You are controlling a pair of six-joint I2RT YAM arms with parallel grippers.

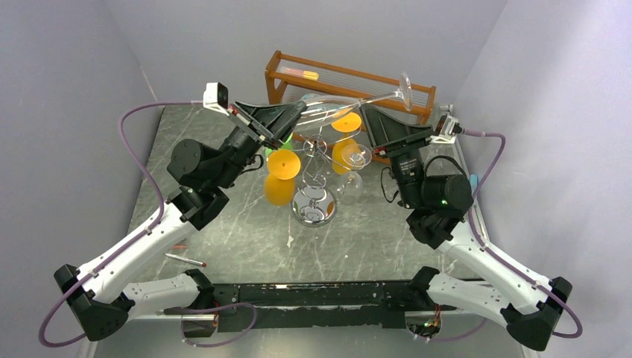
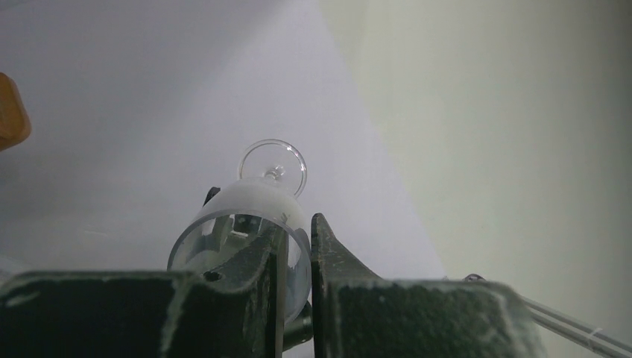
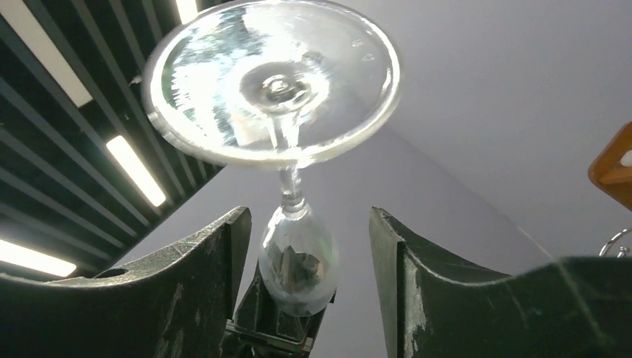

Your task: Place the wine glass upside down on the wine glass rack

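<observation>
Low on the left of the top view, a thin stick (image 1: pixel 185 259) lying on the grey table (image 1: pixel 246 239). Up and left of the middle, the left gripper (image 1: pixel 296 113) — clamped on the rim of the wine glass (image 1: pixel 344 102), with one finger inside the bowl and one outside, as seen from its wrist. Held sideways in the air, bowl to the left, round foot toward the upper right. Just under it in the picture, the wine glass rack (image 1: pixel 316 168), silver and curly, standing on its shiny round base. Orange glasses (image 1: pixel 283 165) hung on it, and maybe a clear one (image 1: pixel 356 156) too — hard to tell. Behind, a brown wooden shelf (image 1: pixel 350 77). Right of the middle, the right gripper (image 1: pixel 370 117), jaws wide apart on both sides of the glass, not touching it.
</observation>
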